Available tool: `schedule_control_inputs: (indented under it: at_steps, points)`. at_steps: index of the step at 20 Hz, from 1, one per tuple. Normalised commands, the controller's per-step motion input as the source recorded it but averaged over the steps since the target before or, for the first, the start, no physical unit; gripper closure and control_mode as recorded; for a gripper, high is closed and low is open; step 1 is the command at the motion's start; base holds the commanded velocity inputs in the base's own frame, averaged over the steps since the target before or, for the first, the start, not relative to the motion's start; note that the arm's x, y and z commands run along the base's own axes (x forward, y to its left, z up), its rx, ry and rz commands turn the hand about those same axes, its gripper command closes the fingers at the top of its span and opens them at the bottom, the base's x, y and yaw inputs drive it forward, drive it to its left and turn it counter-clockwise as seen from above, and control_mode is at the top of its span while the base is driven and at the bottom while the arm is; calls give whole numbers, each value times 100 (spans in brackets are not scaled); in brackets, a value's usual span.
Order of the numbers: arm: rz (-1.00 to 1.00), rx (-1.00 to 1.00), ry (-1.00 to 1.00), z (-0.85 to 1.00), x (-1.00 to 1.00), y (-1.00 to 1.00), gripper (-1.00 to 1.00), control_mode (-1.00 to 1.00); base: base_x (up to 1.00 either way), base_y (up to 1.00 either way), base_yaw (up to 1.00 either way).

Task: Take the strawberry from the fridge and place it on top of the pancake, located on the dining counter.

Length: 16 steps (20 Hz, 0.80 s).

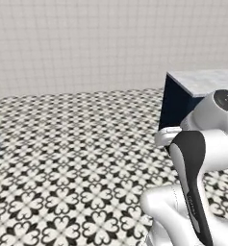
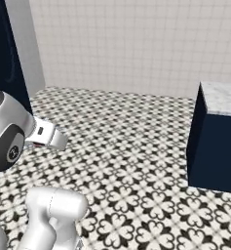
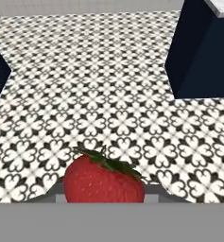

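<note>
Strawberry [image 3: 104, 182], plump, glossy red and capped with ragged green leaves, sits clenched in my claw [image 3: 104, 198] above the black-and-white patterned floor [image 3: 108, 94], the navy-based dining counter [image 3: 203, 47] standing well apart ahead.

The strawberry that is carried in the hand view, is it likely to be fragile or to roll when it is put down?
The strawberry looks plump and glossy, so it is probably soft and may bruise under a hard squeeze. Its body is rounded with no flat side showing, so it may roll or tip once released. It looks small, so it is likely light, and a gentle hold should suffice.
</note>
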Motion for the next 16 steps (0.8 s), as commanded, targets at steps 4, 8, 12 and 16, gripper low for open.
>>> schedule_control_inputs:
  at_steps: [4,8,12,16]
  points:
    - [0,0,0,0,0,0,100,100,100,4,-28]
    - [0,0,0,0,0,0,100,100,100,23,-31]
    - [0,0,0,0,0,0,100,100,100,42,-39]
    - [0,0,0,0,0,0,100,100,100,63,-45]
